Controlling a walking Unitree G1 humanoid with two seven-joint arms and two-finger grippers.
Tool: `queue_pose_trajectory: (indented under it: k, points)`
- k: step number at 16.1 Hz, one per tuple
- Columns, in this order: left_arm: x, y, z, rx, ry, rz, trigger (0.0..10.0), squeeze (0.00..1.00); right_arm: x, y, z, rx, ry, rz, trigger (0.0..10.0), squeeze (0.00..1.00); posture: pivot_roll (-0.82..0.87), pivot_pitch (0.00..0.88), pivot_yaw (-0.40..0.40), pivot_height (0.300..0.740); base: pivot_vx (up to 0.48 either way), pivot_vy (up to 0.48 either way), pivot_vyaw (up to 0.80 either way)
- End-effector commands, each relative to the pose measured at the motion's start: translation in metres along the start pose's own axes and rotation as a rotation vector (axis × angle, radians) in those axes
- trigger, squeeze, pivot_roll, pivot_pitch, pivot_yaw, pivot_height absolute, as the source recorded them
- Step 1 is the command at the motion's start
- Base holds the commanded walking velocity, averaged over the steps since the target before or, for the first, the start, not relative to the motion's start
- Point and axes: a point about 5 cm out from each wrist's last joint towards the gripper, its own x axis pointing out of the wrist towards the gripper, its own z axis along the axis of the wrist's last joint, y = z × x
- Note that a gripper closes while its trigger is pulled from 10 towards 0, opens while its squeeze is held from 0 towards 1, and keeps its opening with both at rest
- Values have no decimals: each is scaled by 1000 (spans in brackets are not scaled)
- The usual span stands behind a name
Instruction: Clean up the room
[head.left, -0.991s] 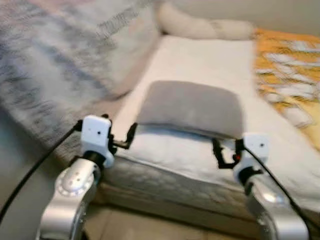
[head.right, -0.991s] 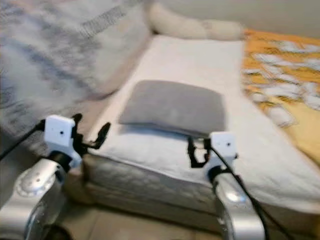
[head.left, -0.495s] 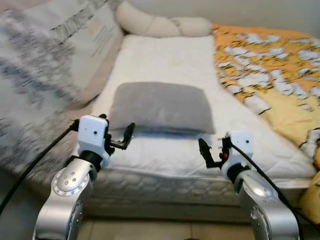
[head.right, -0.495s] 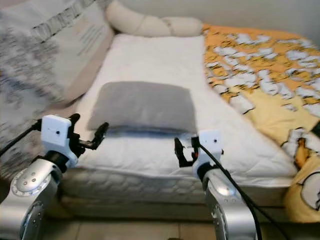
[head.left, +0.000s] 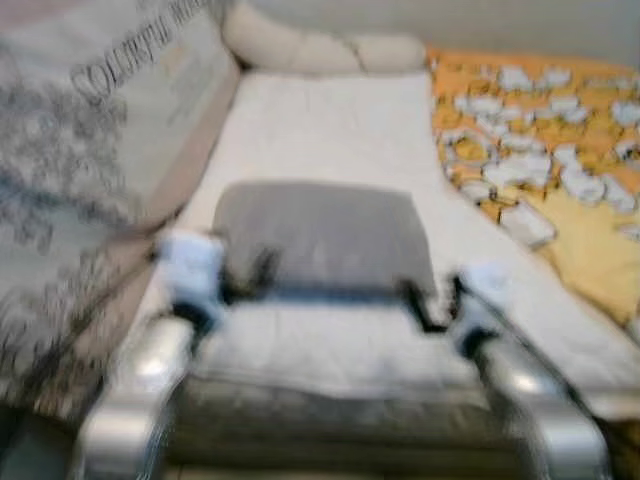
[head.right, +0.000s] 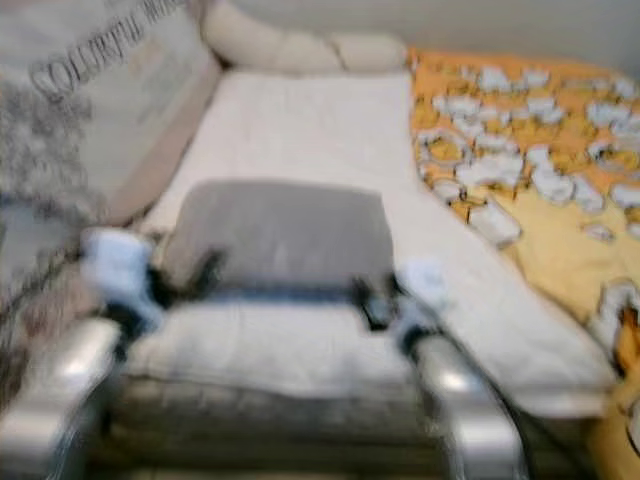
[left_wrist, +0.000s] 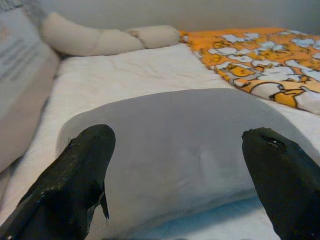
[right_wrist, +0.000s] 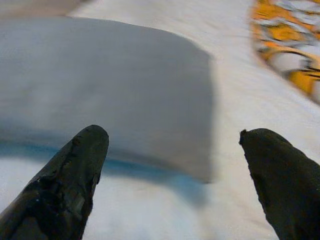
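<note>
A flat grey pillow (head.left: 322, 235) lies across the near end of a white mattress (head.left: 340, 120). Both head views are blurred. My left gripper (head.left: 250, 275) is held just short of the pillow's near left corner. My right gripper (head.left: 420, 300) is at its near right corner. In the left wrist view the black fingers (left_wrist: 80, 175) stand wide apart, and the grey pillow (left_wrist: 175, 145) lies between and beyond them. The right wrist view has its fingers (right_wrist: 75, 170) just as wide, open before the pillow's end (right_wrist: 100, 85). Neither gripper holds anything.
An orange patterned blanket (head.left: 540, 150) covers the bed's right side. A large printed cushion (head.left: 80, 150) leans along the left. A cream bolster (head.left: 320, 50) lies at the far end. The mattress's front edge (head.left: 330, 420) is below my arms.
The head camera has shifted and blurred, and the bed looks closer. Both grippers now sit nearer the pillow's front edge, still open.
</note>
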Motion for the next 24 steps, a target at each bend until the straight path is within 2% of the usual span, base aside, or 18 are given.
queue_pose_trajectory:
  k: [1,7,9,12,13,14,16,17,21,22,24]
  points:
    - [-3,10,2,22,1,35,10000,0,1,9,7,3,-27,36,10000,0,-26,0,0,740,371,0,0]
    - [0,8,1,40,8,0,10000,0,2,6,7,6,-28,19,10000,0,-32,0,13,740,352,0,0]
    - [2,7,2,41,1,-42,10000,0,2,4,8,12,-28,12,10000,0,-36,0,20,740,127,0,-653]
    - [8,16,4,80,17,-109,10000,0,3,1,12,3,-51,21,10000,0,-38,0,30,740,0,0,0]
    - [10,20,7,76,19,-167,10000,1000,3,1,14,-1,-59,41,10000,0,-38,0,32,740,0,0,0]
    - [11,20,8,86,18,-231,10000,1000,3,0,15,-4,-61,56,10000,0,-36,0,33,740,0,0,0]
    - [14,18,3,205,97,-456,10000,1000,3,-3,15,-69,-43,122,10000,0,-34,0,39,740,0,0,0]
    - [21,20,0,230,128,-528,10000,1000,2,-7,15,-107,-33,159,10000,0,-33,0,41,740,0,0,0]
    - [51,30,-5,347,182,-632,10000,1000,-3,-25,21,-198,-14,214,10000,0,-52,0,62,740,0,0,0]
    - [53,31,-5,354,183,-642,10000,1000,-4,-26,21,-204,-12,216,10000,0,-57,0,64,740,0,0,0]
    - [67,28,-11,428,202,-657,10000,1000,-7,-31,20,-217,-1,214,10000,0,-62,0,67,740,0,0,0]
